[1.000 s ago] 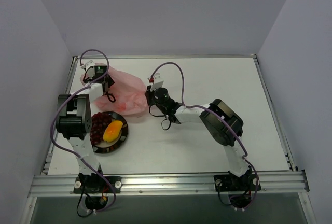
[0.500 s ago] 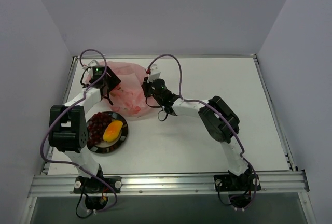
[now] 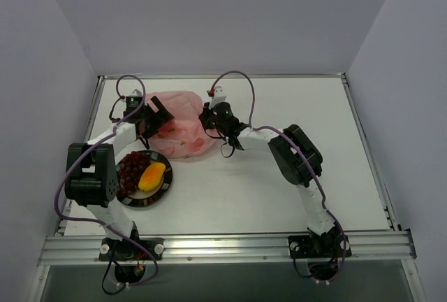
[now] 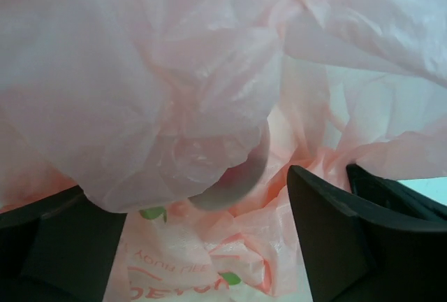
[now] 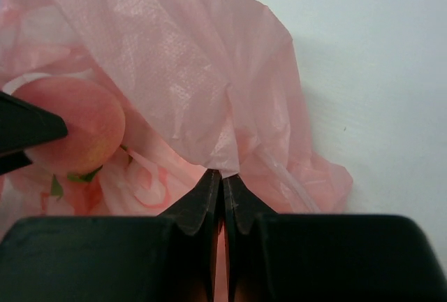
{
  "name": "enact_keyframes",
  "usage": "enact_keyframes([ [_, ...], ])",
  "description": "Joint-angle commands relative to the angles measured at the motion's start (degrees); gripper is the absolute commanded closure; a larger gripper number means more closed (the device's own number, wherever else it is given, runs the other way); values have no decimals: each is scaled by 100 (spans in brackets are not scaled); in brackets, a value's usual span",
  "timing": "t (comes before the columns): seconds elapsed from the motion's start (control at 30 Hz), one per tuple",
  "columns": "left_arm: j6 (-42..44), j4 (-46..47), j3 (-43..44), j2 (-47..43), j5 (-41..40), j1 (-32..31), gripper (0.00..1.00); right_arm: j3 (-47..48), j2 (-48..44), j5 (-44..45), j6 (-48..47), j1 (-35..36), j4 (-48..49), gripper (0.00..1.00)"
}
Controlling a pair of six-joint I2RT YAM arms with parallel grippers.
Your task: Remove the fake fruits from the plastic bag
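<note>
1. The plastic bag (image 3: 178,124) lies on the bench (image 3: 293,106), near its far left corner.
2. The peach (image 5: 73,124) sits inside the bag.
3. The plate (image 3: 160,196) lies just before the bag, by the left edge.
4. On the plate, the grape bunch (image 3: 131,169) lies left and the mango (image 3: 152,175) right.

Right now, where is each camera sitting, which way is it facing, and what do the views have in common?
Top external: fixed above and behind the arm bases, looking down on the table, plate and plastic bag; both arms show.
Left wrist: on the left arm, close against the plastic bag; open left claw at the bottom.
Right wrist: on the right arm, facing plastic bag and peach; right claw shut on a fold.
Shared: all three see the plastic bag.
</note>
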Motion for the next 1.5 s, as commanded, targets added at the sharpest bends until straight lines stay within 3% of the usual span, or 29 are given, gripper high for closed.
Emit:
enact_keyframes([
  [0.0,82,-61,78,-160,22,37,9,-307,-393,57,49,79,113,100],
  [0.03,91,-78,69,-195,13,28,4,-412,-463,109,23,88,139,100],
  [0.2,379,-324,-19,-818,-311,-120,3,-562,-596,189,-13,88,139,100],
  [0.4,1003,-1124,-27,-1785,-1856,-805,0,-694,-763,198,-4,105,218,100],
  [0.53,1268,-1291,148,-1979,-2632,-1386,20,-685,-780,198,-4,106,218,100],
  [0.57,1312,-1309,261,-1918,-2684,-1543,27,-685,-780,198,5,106,218,100],
  [0.6,1391,-1292,306,-1866,-2676,-1615,41,-685,-772,198,5,106,218,100],
  [0.63,1418,-1283,359,-1717,-2668,-1676,46,-694,-772,198,14,106,227,100],
  [0.7,1540,-1239,491,-1506,-2537,-1782,55,-703,-780,198,31,88,262,100],
  [0.8,1716,-1265,806,-970,-2640,-1782,57,-720,-763,172,110,53,288,100],
  [0.9,1892,-1133,1043,-556,-2877,-1686,50,-729,-772,145,119,44,297,100],
  [0.93,1892,-1151,1123,-381,-2852,-1642,38,-712,-780,136,119,44,289,100],
  [1.03,1936,-1046,1291,-135,-2817,-1510,17,-668,-763,119,93,44,262,100],
  [1.07,1971,-1011,1343,-47,-2765,-1475,14,-659,-771,110,75,35,245,100],
  [1.17,2208,-1036,1712,401,-2422,-1352,9,-615,-763,92,67,35,236,100],
  [1.47,2402,-1071,2538,1500,-1790,-1036,7,-474,-684,13,31,35,139,100],
])
